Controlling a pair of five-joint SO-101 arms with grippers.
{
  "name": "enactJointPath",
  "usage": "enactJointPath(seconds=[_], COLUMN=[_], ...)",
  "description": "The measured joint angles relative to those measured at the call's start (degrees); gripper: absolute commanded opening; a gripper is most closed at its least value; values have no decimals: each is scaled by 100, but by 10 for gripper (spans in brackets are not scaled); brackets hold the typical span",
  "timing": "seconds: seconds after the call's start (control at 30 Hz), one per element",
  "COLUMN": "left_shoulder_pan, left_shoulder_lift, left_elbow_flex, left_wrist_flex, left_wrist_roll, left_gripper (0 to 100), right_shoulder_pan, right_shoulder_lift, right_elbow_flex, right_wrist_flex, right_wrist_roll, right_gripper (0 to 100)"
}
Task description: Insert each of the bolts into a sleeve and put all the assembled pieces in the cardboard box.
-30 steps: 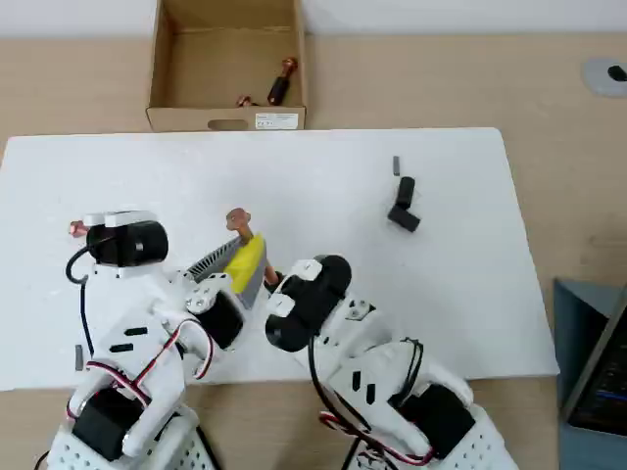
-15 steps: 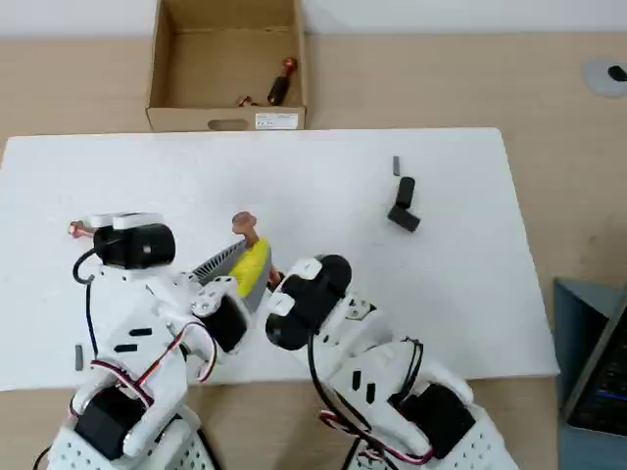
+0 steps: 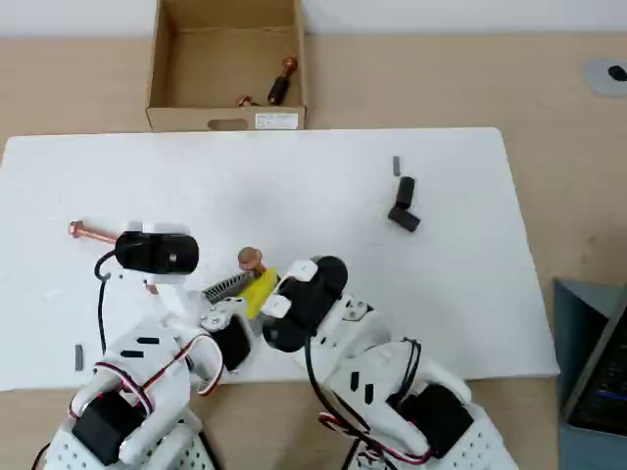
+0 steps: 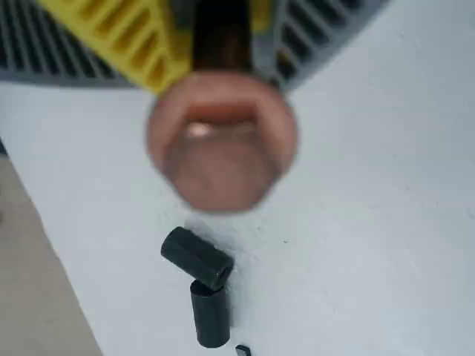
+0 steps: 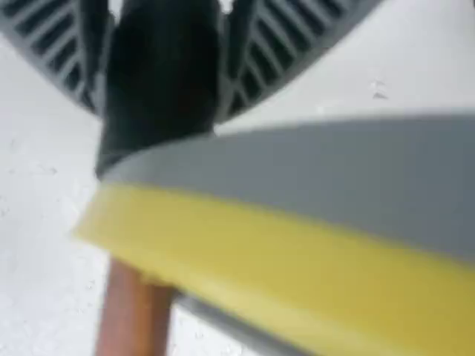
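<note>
My left gripper [image 4: 223,44] is shut on a copper bolt [image 4: 221,141], whose hex head faces the wrist camera between a yellow and a grey finger. In the high view that bolt [image 3: 252,259] stands near the mat's middle front, right beside the right arm's wrist. My right gripper [image 5: 167,67] is shut on a black sleeve [image 5: 159,89]. The left gripper's yellow finger [image 5: 297,245] crosses just in front of the sleeve, with the bolt's shaft [image 5: 133,311] below it. Whether bolt and sleeve touch is hidden.
The cardboard box [image 3: 176,59] sits beyond the mat's far edge with assembled pieces [image 3: 279,86] inside. A loose bolt [image 3: 88,231] lies at the left of the mat. Two black sleeves [image 3: 404,191] [image 3: 403,219] lie at the right. A laptop corner [image 3: 593,362] stands at the far right.
My left gripper has carried the bolt toward the table's front and slightly right, up against the right arm's wrist. The loose bolt at the left is now uncovered.
</note>
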Motion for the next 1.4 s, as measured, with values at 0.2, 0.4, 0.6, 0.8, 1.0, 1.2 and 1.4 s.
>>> enactJointPath(seconds=[0.2,0.4,0.6,0.8,1.0,1.2,1.4], left_shoulder_pan=[-9,-176,-510,-905,-1662,-2769,-3851], left_shoulder_lift=[-9,35,35,9,9,18,26], left_elbow_flex=[-9,35,-422,-1020,-1090,-589,651], left_wrist_flex=[44,132,141,141,141,141,141], left_wrist_roll=[-369,-413,-615,-659,-1222,-2075,-2646], left_gripper=[233,224,224,137,11,2,2], right_shoulder_pan=[26,26,26,26,237,976,2075], right_shoulder_lift=[0,0,0,0,0,0,0], right_elbow_flex=[0,-53,-62,-62,-62,-62,-62], right_wrist_flex=[0,-9,-9,-9,-9,-9,0], right_wrist_roll=[9,0,9,9,0,0,0], right_gripper=[9,9,9,9,9,9,9])
